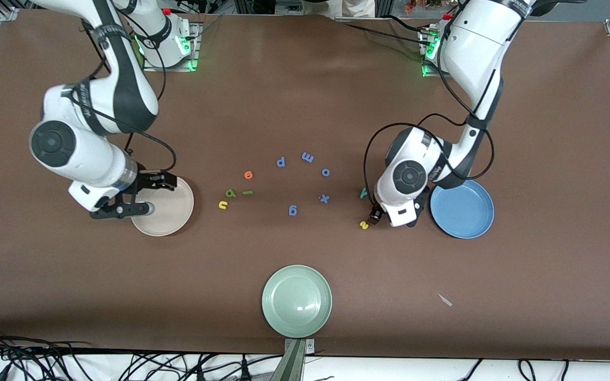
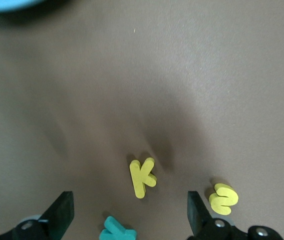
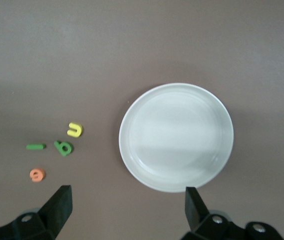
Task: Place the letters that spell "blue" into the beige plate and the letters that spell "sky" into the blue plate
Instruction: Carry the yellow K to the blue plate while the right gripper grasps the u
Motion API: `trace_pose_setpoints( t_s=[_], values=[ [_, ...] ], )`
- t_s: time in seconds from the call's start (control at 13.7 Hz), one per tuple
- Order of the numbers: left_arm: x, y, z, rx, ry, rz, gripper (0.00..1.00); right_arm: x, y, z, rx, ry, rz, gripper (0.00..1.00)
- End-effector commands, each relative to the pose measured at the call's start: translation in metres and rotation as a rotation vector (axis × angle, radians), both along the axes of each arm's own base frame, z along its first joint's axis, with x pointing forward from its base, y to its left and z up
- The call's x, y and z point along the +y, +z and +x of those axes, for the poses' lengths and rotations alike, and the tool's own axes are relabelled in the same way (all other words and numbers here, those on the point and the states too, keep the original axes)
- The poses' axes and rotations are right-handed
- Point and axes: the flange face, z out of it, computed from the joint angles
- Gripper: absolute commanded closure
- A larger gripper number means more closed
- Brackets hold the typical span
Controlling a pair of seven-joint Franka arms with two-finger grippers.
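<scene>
In the front view the left gripper (image 1: 376, 216) hangs low beside the blue plate (image 1: 464, 209), the yellow s (image 1: 364, 225) just next to it, while the right gripper (image 1: 149, 196) hovers over the beige plate (image 1: 170, 211). The left wrist view shows wide jaws with the yellow k (image 2: 142, 177) between them, untouched. In the right wrist view the jaws gape above the plate; yellow u (image 3: 74, 130) and green b (image 3: 63, 147) lie beside it

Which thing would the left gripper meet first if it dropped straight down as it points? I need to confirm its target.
Probably the yellow k, lying between the open left gripper fingers; the teal y lies close, so depth is uncertain.
</scene>
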Motion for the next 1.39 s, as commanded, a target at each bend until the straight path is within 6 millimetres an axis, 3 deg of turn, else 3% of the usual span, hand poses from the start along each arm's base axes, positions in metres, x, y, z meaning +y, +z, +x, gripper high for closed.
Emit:
trace_pose_setpoints(
  t_s=[0.0,0.15,0.29,0.51,0.73,1.02,1.17,1.31],
  values=[
    [0.003,-0.011,-0.005,-0.031,0.020,0.017,0.01,-0.002,-0.026,-0.006,-0.042,-0.049,0.057,0.00],
    [0.011,-0.009,0.000,-0.034,0.036,0.016,0.15,-0.001,-0.053,-0.008,-0.078,-0.060,0.063,0.00],
    [0.014,-0.012,0.000,-0.031,0.040,0.018,0.29,0.017,-0.073,-0.008,-0.089,-0.096,0.064,0.00],
    [0.016,-0.015,0.001,-0.026,0.046,0.018,0.60,0.040,-0.104,-0.010,-0.125,-0.119,0.066,0.00],
    [0.013,-0.018,0.000,-0.030,0.047,0.009,0.66,0.067,-0.139,-0.019,-0.149,-0.173,0.085,0.00],
    [0.026,-0.017,0.005,-0.019,0.061,0.015,0.98,0.081,-0.157,-0.024,-0.158,-0.192,0.085,0.00],
    [0.026,-0.009,0.008,-0.022,0.056,0.014,1.00,0.092,-0.178,-0.026,-0.183,-0.214,0.097,0.00],
    [0.031,0.017,0.012,-0.014,0.047,0.034,1.00,0.095,-0.187,-0.024,-0.196,-0.223,0.101,0.01]
  ],
)
